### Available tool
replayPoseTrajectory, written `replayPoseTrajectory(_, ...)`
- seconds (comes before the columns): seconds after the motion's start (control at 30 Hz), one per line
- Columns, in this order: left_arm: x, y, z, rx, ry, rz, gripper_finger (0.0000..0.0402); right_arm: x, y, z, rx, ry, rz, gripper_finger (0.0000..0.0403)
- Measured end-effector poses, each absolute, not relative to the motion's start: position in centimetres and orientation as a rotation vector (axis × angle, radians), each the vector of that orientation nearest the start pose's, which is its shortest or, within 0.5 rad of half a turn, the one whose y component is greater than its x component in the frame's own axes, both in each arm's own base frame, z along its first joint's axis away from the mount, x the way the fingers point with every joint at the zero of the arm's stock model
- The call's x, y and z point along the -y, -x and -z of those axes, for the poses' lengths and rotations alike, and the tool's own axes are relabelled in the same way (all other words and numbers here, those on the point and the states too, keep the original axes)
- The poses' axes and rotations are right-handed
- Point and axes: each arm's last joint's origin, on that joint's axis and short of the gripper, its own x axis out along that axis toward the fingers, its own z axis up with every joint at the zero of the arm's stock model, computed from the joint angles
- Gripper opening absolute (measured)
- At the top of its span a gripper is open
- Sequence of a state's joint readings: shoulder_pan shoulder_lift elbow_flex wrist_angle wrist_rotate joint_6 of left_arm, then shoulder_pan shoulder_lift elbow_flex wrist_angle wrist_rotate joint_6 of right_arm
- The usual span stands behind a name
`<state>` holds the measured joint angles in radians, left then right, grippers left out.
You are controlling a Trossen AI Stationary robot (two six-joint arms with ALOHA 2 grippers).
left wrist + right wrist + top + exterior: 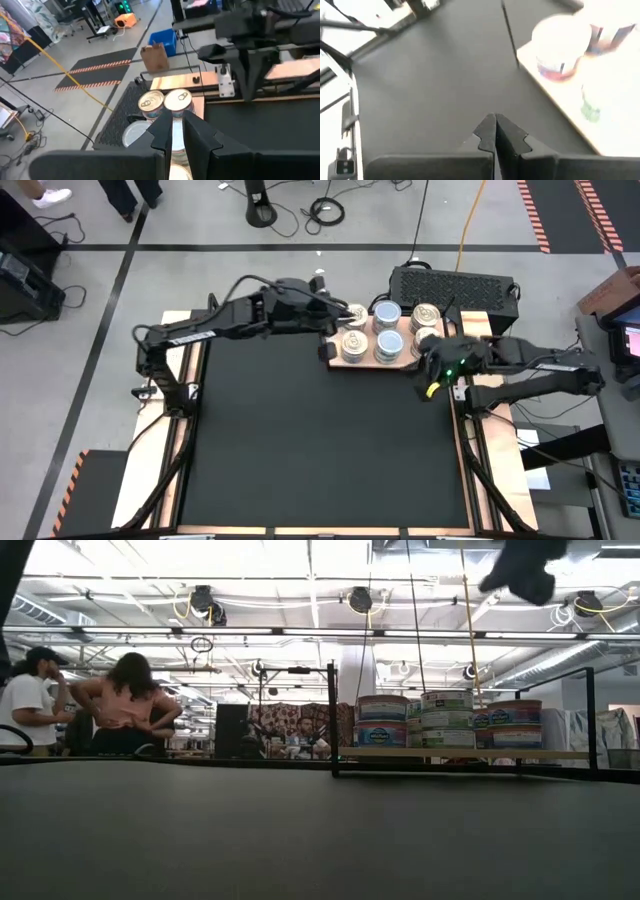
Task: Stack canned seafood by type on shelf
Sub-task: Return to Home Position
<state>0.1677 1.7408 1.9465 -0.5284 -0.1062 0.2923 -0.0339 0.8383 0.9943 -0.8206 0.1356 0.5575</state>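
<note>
**At the far edge of the table: tins stacked on the board, both grippers empty**

Toward the back of the black table (320, 440), just in front of the black ventilated box (455, 285), lies the shelf (368, 364) – a light-brown wooden board. All the canned seafood (388, 345) in view stands on it. From above, the tins form two rows of three piles. The middle pair has pale-blue tops, and the pairs on either side have silvery-tan patterned tops. The level view across the table shows the piles two or three tins high, upright and close together.

The left gripper (340, 328) hangs over the left end of the board, above the tins there, with its arm reaching in from the left side of the table. In the left wrist view its fingers (162, 132) stand only a narrow slit apart. Nothing is held between them – a tin top farther along the board shows through the gap.

The right gripper (430, 368) sits at the front edge of the board near its right corner, over the black surface and beside the nearest pile. Its fingers (487, 131) are pressed together with nothing gripped.

Beyond the table, two people (125, 705) stand in the room on the left.
</note>
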Motion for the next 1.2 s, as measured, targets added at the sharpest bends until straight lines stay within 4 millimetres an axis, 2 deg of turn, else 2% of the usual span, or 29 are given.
replayPoseTrajectory(0.13, -6.3, -35.7, -45.5, -0.347, -0.24, -0.195, 0.0047, 1.8, -14.6, -36.7, -0.508, -0.434, 0.352, 0.0)
replayPoseTrajectory(0.27, -5.7, -33.8, -46.0, -0.338, -0.194, -0.159, 0.0047, 2.5, -14.0, -38.8, -0.438, -0.376, 0.365, 0.0)
replayPoseTrajectory(0.37, -5.3, -32.2, -45.9, -0.337, -0.167, -0.155, 0.0047, 2.7, -13.9, -39.4, -0.413, -0.328, 0.35, 0.0)
replayPoseTrajectory(0.47, -4.7, -30.3, -45.8, -0.319, -0.137, -0.154, 0.0047, 2.5, -13.9, -39.6, -0.408, -0.29, 0.263, 0.0)
replayPoseTrajectory(0.63, -3.7, -26.6, -45.2, -0.213, -0.085, -0.165, 0.0047, 2.2, -14.0, -39.5, -0.393, -0.279, 0.154, 0.0)
replayPoseTrajectory(0.77, -3.3, -23.2, -43.3, -0.156, -0.04, -0.236, 0.0047, 2.1, -14.2, -38.1, -0.293, -0.235, 0.109, 0.0)
replayPoseTrajectory(0.9, -3.1, -20.0, -40.3, -0.11, 0.005, -0.279, 0.0047, 2.1, -13.7, -36.0, -0.17, -0.232, 0.098, 0.0)
replayPoseTrajectory(1.07, -3.3, -15.7, -36.2, -0.037, 0.095, -0.352, 0.0047, 2.1, -12.8, -31.8, -0.163, -0.308, 0.122, 0.0)
replayPoseTrajectory(1.2, -3.5, -12.9, -32.1, -0.013, 0.176, -0.405, 0.0047, 2.1, -11.9, -28.6, -0.193, -0.367, 0.152, 0.0)
